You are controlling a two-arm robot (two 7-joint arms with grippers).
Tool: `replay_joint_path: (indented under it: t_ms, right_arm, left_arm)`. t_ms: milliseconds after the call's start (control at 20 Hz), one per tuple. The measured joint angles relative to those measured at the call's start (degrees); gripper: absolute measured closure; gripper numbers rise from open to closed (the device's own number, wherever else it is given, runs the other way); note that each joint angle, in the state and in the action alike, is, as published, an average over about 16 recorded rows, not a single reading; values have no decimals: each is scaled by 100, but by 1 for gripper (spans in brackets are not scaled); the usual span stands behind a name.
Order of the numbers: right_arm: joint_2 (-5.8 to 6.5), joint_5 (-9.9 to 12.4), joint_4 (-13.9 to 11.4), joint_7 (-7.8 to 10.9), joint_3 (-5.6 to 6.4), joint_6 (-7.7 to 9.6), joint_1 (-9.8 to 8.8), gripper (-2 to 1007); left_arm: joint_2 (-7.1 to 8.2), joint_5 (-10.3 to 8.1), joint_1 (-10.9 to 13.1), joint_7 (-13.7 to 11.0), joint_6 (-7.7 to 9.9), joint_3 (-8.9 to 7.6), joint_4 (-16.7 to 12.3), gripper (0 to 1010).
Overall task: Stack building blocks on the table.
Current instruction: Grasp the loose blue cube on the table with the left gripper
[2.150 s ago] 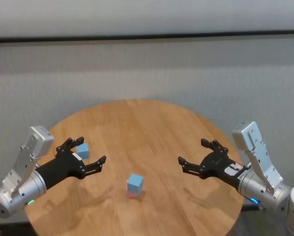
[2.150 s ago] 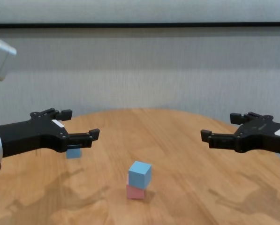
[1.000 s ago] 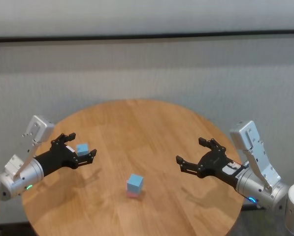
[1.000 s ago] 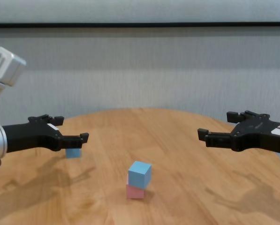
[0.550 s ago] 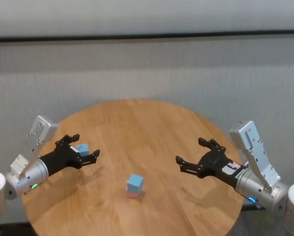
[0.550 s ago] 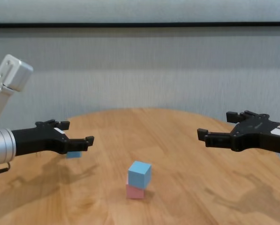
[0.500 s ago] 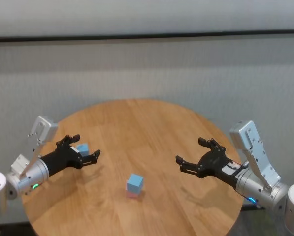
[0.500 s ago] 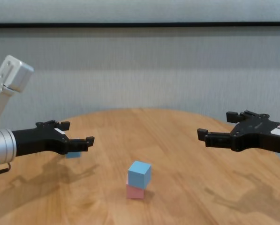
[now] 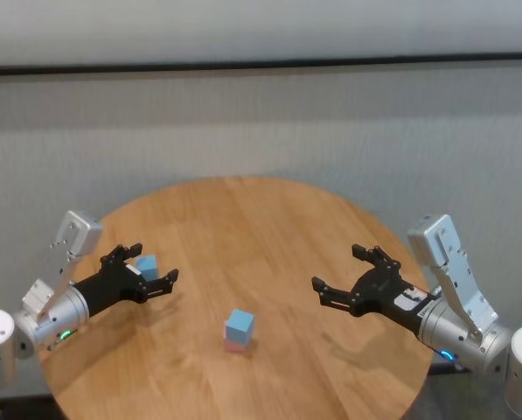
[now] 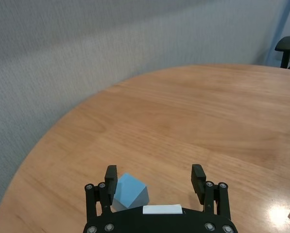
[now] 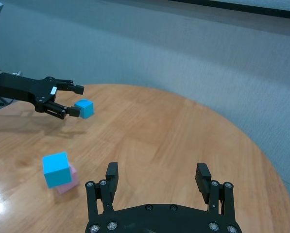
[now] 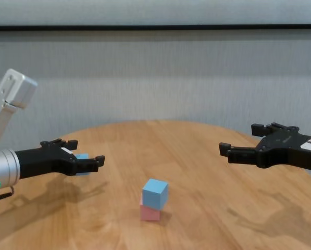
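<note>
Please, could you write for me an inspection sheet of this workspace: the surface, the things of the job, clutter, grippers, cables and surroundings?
Surface: round wood-grain table, bare apart from the blocks.
Job's things: light blue block stacked on the pink block near the table's middle; loose light blue block on the robot's left.
Clutter: nothing seen.
Grippers: left gripper open, fingers either side of the loose block, not closed on it; right gripper open, empty, above the table's right part.
Cables: thin ones at both arms.
Surroundings: grey wall; office chair beyond the table.

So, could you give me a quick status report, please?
Left gripper open around loose blue block, not gripping. Right gripper open, hovering. Blue block stacked on pink block. Nothing in the way.
</note>
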Motion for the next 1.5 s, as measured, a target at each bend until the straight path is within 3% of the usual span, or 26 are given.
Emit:
replay_joint_path:
  t_ms: [350, 1000, 1300, 1500]
  right_arm:
    - [0, 0, 1, 0, 0, -1, 1, 4]
    - [-1, 0, 2, 0, 0, -1, 1, 4]
    - [-1, 0, 2, 0, 0, -1, 1, 4]
    - [-1, 0, 2, 0, 0, -1, 2, 4]
  left_arm:
    - [-38, 55, -74, 18, -119, -93, 212, 11]
    - [-48, 213, -87, 137, -46, -214, 240, 11]
    - [-129, 291, -243, 109, -162, -252, 583, 11]
    - [-213, 333, -469, 74, -376, -277, 1061, 11]
